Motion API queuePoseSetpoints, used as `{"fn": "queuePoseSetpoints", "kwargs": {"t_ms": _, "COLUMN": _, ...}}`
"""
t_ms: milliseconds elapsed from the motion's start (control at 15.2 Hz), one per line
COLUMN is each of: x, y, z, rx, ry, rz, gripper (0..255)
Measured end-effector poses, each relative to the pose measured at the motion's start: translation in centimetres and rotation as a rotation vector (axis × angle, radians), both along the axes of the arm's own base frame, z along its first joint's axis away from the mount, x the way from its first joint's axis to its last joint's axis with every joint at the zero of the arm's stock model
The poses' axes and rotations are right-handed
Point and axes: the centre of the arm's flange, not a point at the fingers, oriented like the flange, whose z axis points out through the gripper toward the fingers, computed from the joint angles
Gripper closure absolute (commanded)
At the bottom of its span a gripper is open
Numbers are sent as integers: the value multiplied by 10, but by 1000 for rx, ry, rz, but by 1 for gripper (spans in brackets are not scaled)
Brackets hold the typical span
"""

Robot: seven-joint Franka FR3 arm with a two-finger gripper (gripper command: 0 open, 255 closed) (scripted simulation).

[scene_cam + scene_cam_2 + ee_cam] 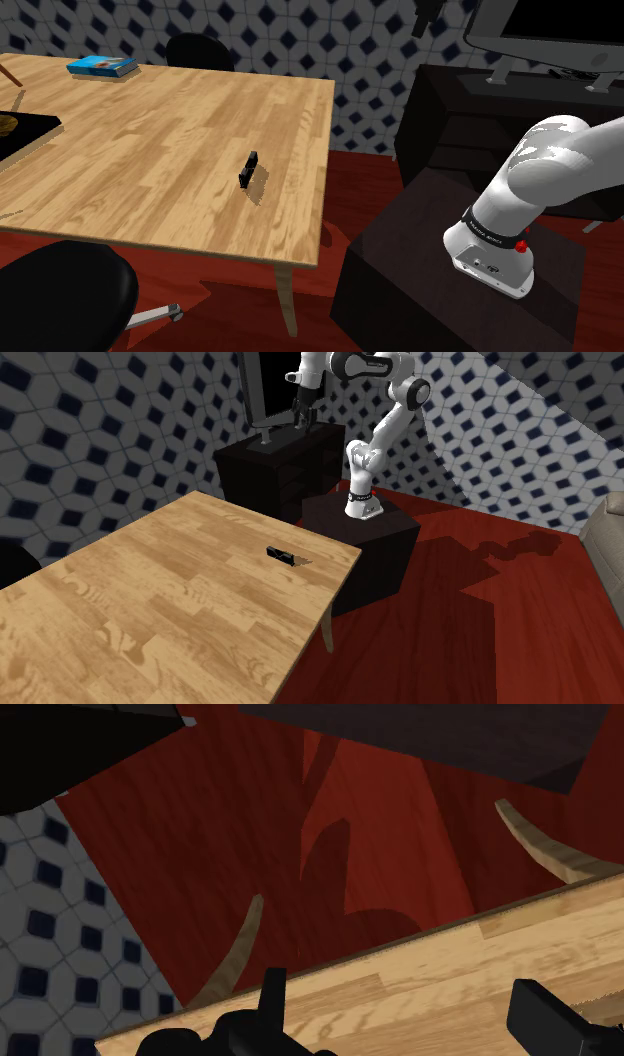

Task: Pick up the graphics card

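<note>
**On the counter, right of its middle: graphics card alone, gripper high and spread**

Shoulder view, from the left. A dark tray [28, 132] sits at the left edge of the counter [150, 150]. A blue book [102, 66] lies flat near the far edge. A black chair [60, 295] stands at the near edge. Right of mid-counter is the graphics card [249, 168]: small, black, standing on its narrow edge, with a short shadow beside it and nothing touching it. Right of the counter comes red floor [370, 190], then the dark stand [400, 290] with the white arm [530, 170] rising off it. A grey monitor [550, 30] sits on a dark cabinet [450, 110] behind.

Second exterior view, from the left. The counter [150, 602] takes the left half. The graphics card [280, 555] stands near the edge facing the stand [380, 542]. The gripper [303, 420] hangs well above the card and well apart from it, pointing down, beside the monitor [262, 387].

Wrist view. The fingers [270, 999] stand apart with nothing between them, so the gripper [405, 1029] is spread. Beneath them are the counter's edge [450, 964], two pale legs [235, 949] and red floor [200, 854].
</note>
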Motion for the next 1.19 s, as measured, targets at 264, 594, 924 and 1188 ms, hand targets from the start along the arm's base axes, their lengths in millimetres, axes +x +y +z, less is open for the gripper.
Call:
{"fn": "queuePoseSetpoints", "kwargs": {"t_ms": 264, "x": 5, "y": 20, "z": -17, "rx": 9, "ry": 8, "rz": -56, "gripper": 0}}
{"fn": "queuePoseSetpoints", "kwargs": {"t_ms": 594, "x": 21, "y": 74, "z": -51, "rx": 32, "ry": 25, "rz": -190, "gripper": 0}}
{"fn": "queuePoseSetpoints", "kwargs": {"t_ms": 924, "x": 44, "y": 123, "z": -93, "rx": 55, "ry": 43, "rz": -330, "gripper": 0}}
{"fn": "queuePoseSetpoints", "kwargs": {"t_ms": 1188, "x": 63, "y": 160, "z": -120, "rx": 74, "ry": 57, "rz": -441, "gripper": 0}}
